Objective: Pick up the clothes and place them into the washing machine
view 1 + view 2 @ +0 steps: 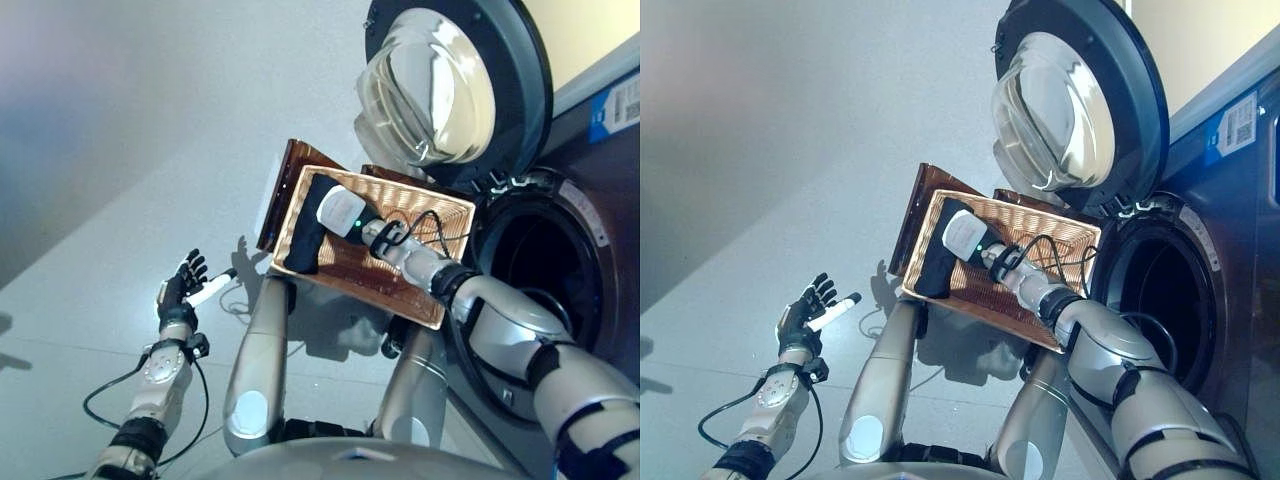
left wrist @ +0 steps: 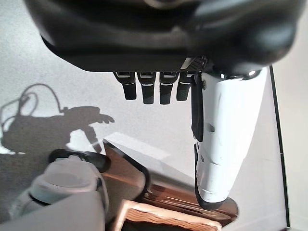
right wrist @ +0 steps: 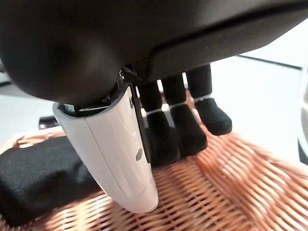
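Now a black garment point(image 1: 303, 232) lies at the left end of the wicker basket point(image 1: 400, 270), beside the open washing machine point(image 1: 545, 270). Just above it, the right hand point(image 1: 340, 212) reaches in with closed fingers point(image 3: 179, 130), holding nothing. Well apart, the left hand point(image 1: 182, 287) hangs over the floor point(image 1: 100, 200), fingers straight.

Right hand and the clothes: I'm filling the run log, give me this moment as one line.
right hand: closed, over black cloth in wicker basket | left hand: open, idle, empty | washer door: open | drum: no clothes visible
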Controlling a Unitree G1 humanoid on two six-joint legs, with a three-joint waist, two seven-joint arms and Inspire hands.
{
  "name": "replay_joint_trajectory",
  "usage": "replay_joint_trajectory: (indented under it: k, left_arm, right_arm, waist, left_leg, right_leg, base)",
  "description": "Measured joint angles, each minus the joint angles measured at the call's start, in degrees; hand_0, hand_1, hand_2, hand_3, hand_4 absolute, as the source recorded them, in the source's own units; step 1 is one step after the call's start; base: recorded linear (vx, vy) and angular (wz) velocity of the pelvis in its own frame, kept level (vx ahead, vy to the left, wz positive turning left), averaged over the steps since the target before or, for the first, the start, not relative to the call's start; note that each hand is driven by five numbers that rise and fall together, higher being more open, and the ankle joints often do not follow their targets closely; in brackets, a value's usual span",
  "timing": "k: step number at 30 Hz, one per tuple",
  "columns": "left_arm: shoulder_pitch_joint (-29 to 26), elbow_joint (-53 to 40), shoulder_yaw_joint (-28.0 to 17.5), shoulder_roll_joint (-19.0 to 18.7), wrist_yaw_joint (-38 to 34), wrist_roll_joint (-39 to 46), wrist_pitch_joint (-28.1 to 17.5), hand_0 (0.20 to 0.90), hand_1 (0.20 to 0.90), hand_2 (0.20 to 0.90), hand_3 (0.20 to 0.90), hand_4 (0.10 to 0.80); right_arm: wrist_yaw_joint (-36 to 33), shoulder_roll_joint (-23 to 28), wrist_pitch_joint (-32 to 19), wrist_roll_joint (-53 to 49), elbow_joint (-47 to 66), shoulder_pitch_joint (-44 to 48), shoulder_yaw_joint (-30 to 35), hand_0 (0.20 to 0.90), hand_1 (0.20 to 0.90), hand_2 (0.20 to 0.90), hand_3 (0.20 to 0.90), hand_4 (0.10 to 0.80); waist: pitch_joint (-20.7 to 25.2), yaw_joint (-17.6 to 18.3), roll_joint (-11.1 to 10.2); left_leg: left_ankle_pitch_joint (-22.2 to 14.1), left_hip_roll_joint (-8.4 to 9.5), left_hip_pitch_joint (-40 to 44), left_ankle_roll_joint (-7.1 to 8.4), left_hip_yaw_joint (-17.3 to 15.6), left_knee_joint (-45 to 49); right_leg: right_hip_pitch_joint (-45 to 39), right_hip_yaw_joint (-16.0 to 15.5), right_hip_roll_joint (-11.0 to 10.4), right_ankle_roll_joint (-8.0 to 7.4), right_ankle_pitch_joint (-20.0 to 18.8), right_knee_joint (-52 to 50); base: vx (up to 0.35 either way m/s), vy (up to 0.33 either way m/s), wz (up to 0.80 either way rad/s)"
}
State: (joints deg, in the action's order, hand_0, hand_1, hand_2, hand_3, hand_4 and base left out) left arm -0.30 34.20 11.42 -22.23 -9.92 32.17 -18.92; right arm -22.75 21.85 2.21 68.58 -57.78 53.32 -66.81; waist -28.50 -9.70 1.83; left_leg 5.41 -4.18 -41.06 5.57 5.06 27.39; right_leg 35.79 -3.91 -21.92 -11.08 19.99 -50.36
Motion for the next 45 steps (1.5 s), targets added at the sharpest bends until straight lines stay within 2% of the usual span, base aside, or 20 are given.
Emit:
replay_joint_trajectory:
  k: [1,2,3,4,16,32,45]
  left_arm:
    - [-0.1,0.0,0.0,0.0,0.0,0.0,0.0,0.900,0.900,0.900,0.900,0.800]
    - [-0.2,0.0,0.0,0.0,0.0,0.0,0.0,0.900,0.900,0.900,0.900,0.800]
    - [-0.2,0.0,0.0,0.0,0.0,0.0,0.0,0.900,0.900,0.900,0.900,0.800]
    - [-0.1,0.0,0.0,0.0,0.0,0.0,0.0,0.900,0.900,0.900,0.900,0.800]
    - [0.2,0.0,0.0,0.0,0.0,0.0,0.0,0.900,0.900,0.900,0.900,0.800]
    - [0.1,0.0,0.1,0.2,-0.3,-0.1,-0.1,0.900,0.900,0.900,0.900,0.800]
    - [0.1,-0.1,0.1,0.2,-0.4,-0.2,-0.1,0.900,0.900,0.900,0.900,0.800]
  right_arm:
    - [-0.1,0.1,0.1,0.0,0.2,0.1,0.1,0.200,0.200,0.200,0.200,0.300]
    - [-0.1,0.0,0.2,0.0,0.2,0.1,0.5,0.433,0.433,0.433,0.433,0.467]
    - [-0.1,0.0,0.2,-0.1,0.2,0.1,0.6,0.771,0.771,0.771,0.771,0.708]
    - [-0.1,0.0,0.2,-0.1,0.2,0.1,0.6,0.900,0.900,0.900,0.900,0.800]
    - [-1.0,-0.4,0.1,0.0,0.3,0.0,0.5,0.900,0.900,0.900,0.900,0.800]
    - [-1.0,-2.2,0.0,0.0,0.7,-0.3,0.4,0.900,0.900,0.900,0.900,0.800]
    - [-1.0,-2.8,0.0,0.0,0.5,-0.9,0.4,0.900,0.900,0.900,0.900,0.800]
  waist:
    - [0.0,0.1,0.0]
    - [0.0,0.2,0.0]
    - [0.0,0.3,0.0]
    - [0.0,0.5,0.0]
    - [0.0,0.9,0.1]
    - [-0.8,0.8,1.5]
    - [-0.9,-0.7,1.7]
  left_leg:
    - [0.0,0.01,0.1,0.01,0.0,0.0]
    - [0.0,0.01,0.2,0.02,0.0,-0.1]
    - [-0.1,0.04,0.2,0.05,0.0,-0.1]
    - [-0.3,0.04,0.2,0.24,0.0,-0.1]
    - [-0.3,0.00,-0.4,0.29,0.0,-0.4]
    - [-1.9,0.00,-3.0,0.11,0.3,4.1]
    - [-1.9,0.11,-4.5,0.13,1.1,4.9]
  right_leg:
    - [-0.2,-0.1,0.0,0.01,0.0,0.1]
    - [-0.2,-0.1,0.0,0.02,0.0,0.1]
    - [-0.2,-0.1,-0.1,0.02,0.0,0.1]
    - [-0.2,-0.1,-0.1,0.02,0.0,0.1]
    - [0.6,0.0,-0.1,0.04,0.0,0.1]
    - [2.1,0.6,-0.1,0.07,0.1,-2.0]
    - [2.9,0.0,-0.1,0.09,0.1,-2.8]
  base:
    - [0.000,0.000,0.00]
    - [0.000,0.000,0.00]
    - [0.000,0.000,0.00]
    - [0.000,0.000,0.00]
    - [0.000,0.000,0.00]
    - [-0.001,0.002,0.00]
    - [-0.002,0.002,0.01]
